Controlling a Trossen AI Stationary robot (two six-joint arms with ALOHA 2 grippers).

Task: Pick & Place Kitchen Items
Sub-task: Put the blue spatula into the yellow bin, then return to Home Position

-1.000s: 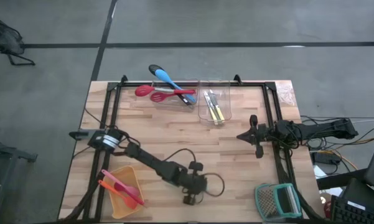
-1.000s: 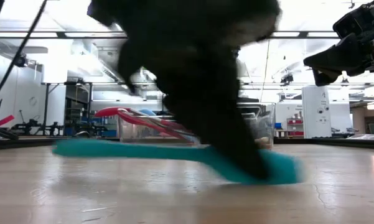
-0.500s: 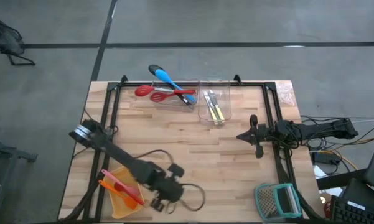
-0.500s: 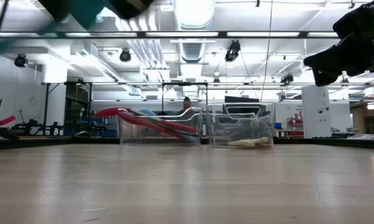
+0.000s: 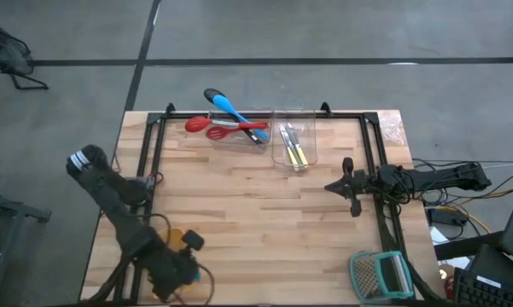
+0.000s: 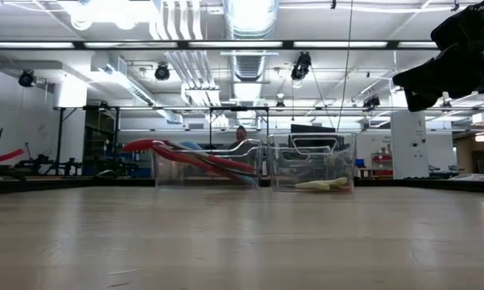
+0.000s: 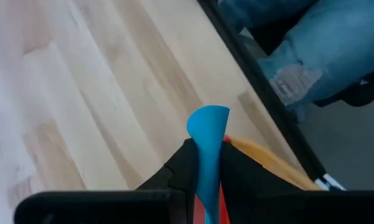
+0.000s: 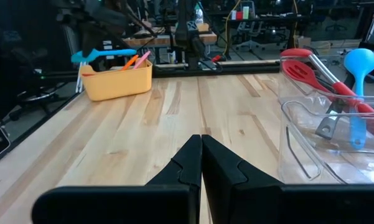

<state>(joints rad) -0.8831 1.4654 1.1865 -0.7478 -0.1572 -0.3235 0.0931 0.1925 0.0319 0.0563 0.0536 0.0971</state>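
Swinging from the surface's front middle to its front-left corner, the left gripper [image 7: 205,180] now hangs over the yellow tray [image 8: 115,82], jaws closed on a teal spatula [image 7: 206,134]. Light, flexible silicone blade; its stiffer handle is the sensible hold. The right gripper [image 8: 201,163] waits near the right edge, jaws closed.

Tubs at the back, tray up front

Two tubs [image 5: 239,130] [image 5: 293,136] sat side by side at the far edge (utensils inside); the tray [image 8: 116,79] sat near-left, the grater [image 5: 381,275] near-right.
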